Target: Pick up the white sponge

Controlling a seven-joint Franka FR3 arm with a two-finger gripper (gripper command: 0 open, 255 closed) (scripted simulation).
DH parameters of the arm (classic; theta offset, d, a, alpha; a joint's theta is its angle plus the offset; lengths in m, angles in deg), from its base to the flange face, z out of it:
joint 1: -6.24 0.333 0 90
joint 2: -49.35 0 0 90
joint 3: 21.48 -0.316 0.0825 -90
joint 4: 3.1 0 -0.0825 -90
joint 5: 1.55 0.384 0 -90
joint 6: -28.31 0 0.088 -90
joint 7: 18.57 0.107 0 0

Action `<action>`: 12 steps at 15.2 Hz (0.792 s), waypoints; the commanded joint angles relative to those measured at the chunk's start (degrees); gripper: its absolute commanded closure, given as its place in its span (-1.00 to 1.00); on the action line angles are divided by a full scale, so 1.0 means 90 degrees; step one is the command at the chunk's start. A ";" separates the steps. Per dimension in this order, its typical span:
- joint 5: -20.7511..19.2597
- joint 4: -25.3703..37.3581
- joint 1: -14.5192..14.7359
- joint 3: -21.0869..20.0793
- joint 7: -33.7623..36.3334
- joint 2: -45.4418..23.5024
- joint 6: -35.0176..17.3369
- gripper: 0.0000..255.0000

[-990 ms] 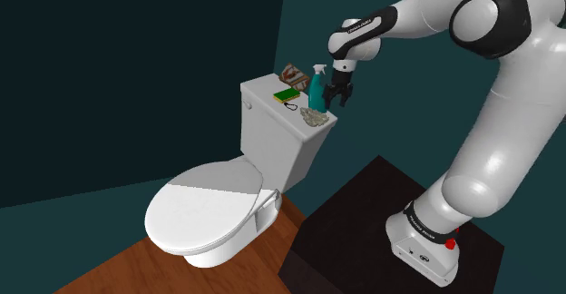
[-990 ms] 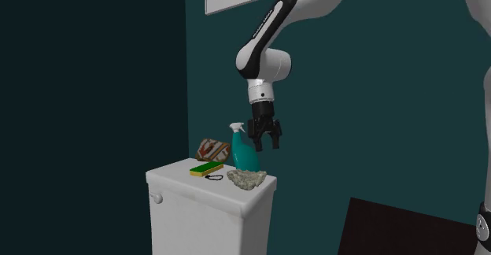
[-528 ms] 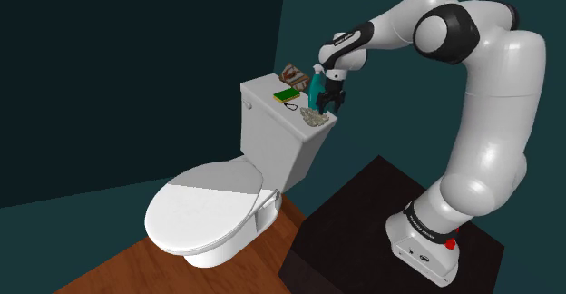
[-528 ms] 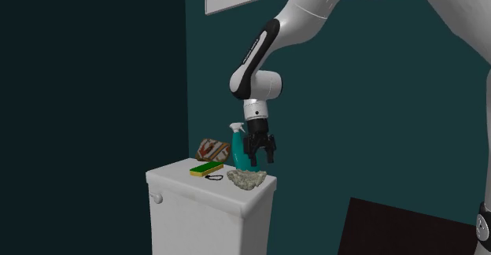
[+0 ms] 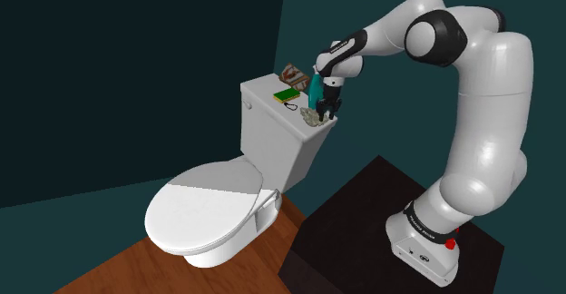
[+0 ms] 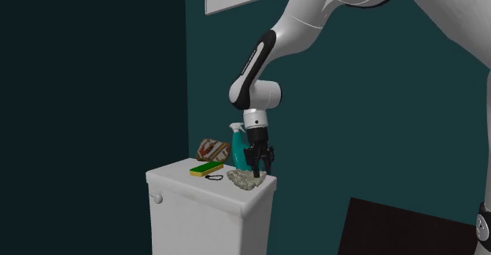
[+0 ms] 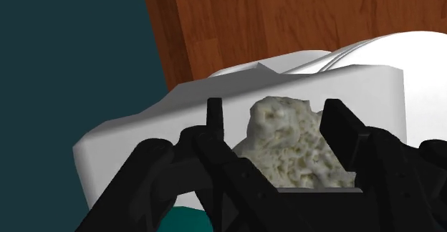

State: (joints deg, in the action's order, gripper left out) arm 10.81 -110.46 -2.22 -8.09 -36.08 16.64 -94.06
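Pale, pitted sponge [image 7: 292,146] lies between the end effector's [image 7: 276,116] parted fingers [image 7: 215,122], near the tank lid's [image 5: 263,91] corner.

White toilet tank [image 5: 272,133] w/ on top: teal spray bottle [image 6: 238,155], flat green-yellow block [image 6: 206,168] & brown striped bundle [image 6: 212,148]. Closed white seat lid [image 5: 204,212]; wood-plank floor [image 5: 118,269].

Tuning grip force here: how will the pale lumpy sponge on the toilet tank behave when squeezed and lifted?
The pale lumpy pitted sponge looks porous, so probably light and squashy under the open black pincer. Its rough surface should resist slipping. Its irregular shape makes rolling unlikely.
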 commanded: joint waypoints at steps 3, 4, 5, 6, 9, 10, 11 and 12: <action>0.0004 0.0008 -0.0002 -0.0003 -0.0002 -0.0014 -0.0008 1.00; 0.0004 0.0010 -0.0002 -0.0003 -0.0001 -0.0015 -0.0007 1.00; 0.0004 0.0011 -0.0002 -0.0003 -0.0001 -0.0015 -0.0007 1.00; 0.0004 0.0010 -0.0001 -0.0003 -0.0001 -0.0015 -0.0008 1.00; 0.0005 0.0000 -0.0001 -0.0003 -0.0002 -0.0013 -0.0015 1.00; -0.0014 -0.0004 0.0007 0.0009 0.0010 0.0051 0.0043 1.00; -0.0032 -0.0008 0.0015 0.0021 0.0023 0.0114 0.0101 1.00; -0.0050 -0.0009 0.0023 0.0032 0.0036 0.0176 0.0159 1.00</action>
State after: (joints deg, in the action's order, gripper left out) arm 10.51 -110.51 -2.07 -7.90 -35.84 17.74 -93.07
